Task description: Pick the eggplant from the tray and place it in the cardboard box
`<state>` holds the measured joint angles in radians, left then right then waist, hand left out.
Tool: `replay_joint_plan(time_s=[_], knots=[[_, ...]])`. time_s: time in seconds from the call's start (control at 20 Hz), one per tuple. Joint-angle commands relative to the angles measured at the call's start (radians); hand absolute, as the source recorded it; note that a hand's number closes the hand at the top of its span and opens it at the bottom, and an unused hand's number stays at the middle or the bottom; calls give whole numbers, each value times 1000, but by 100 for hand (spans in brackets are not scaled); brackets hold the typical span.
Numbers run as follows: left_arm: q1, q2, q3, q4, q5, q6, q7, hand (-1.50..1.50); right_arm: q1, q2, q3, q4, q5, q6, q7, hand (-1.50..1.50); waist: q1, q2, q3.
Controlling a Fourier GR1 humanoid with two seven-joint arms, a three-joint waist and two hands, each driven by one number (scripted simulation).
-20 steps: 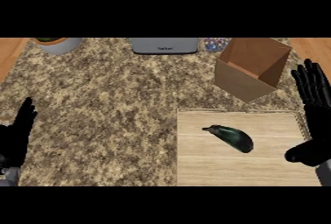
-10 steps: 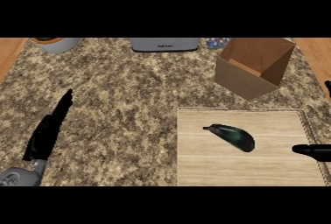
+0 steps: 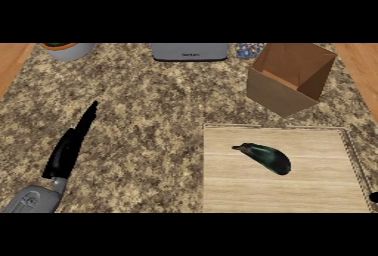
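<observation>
left hand point(image 3: 70, 147) seen edge-on at the lower left of the counter, black fingers straight and together, pointing up and slightly right, holding nothing; grey forearm point(image 3: 33, 200) entering from the bottom edge below it. right hand point(image 3: 373, 197) barely in view, only a dark sliver at the lower right edge beside the tray, fingers impossible to tell. eggplant point(image 3: 264, 157) lying well apart from the left hand, across bare counter, near the middle of the tray point(image 3: 244, 195), tilted with its stem end toward the upper left; glossy, dark green-black, elongated and rounded. tray flat, square, pale wood grain with a thin raised rim. cardboard box point(image 3: 290, 80) just beyond the tray's far edge, tan, tall, open at the top, tipped toward the viewer. counter point(image 3: 148, 105) of speckled brown and cream granite. along the far edge, a grey pot point(image 3: 69, 50), a grey rectangular appliance point(image 3: 190, 51) and a small patterned container point(image 3: 249, 49).
</observation>
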<state>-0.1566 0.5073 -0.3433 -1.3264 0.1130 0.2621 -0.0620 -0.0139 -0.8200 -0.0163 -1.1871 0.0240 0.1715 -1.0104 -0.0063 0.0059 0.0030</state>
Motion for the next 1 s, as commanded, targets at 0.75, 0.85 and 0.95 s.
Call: replay_joint_plan(time_s=[0.75, 0.85, 0.95], knots=[[-31, -24, 100, 27, -44, -113, 27, 0, 160, -19, 85, -504, 350, -44, 488, -150, 2, -7, -3], [25, -52, 80, -2, -82, -77, 13, 0, 71, -21, 84, -536, 335, 39, 618, -150, 11, -6, -3], [-22, -72, 112, 73, -88, -103, -14, 0, 143, 12, 102, -603, 386, 35, 627, -150, 0, -6, -4]])
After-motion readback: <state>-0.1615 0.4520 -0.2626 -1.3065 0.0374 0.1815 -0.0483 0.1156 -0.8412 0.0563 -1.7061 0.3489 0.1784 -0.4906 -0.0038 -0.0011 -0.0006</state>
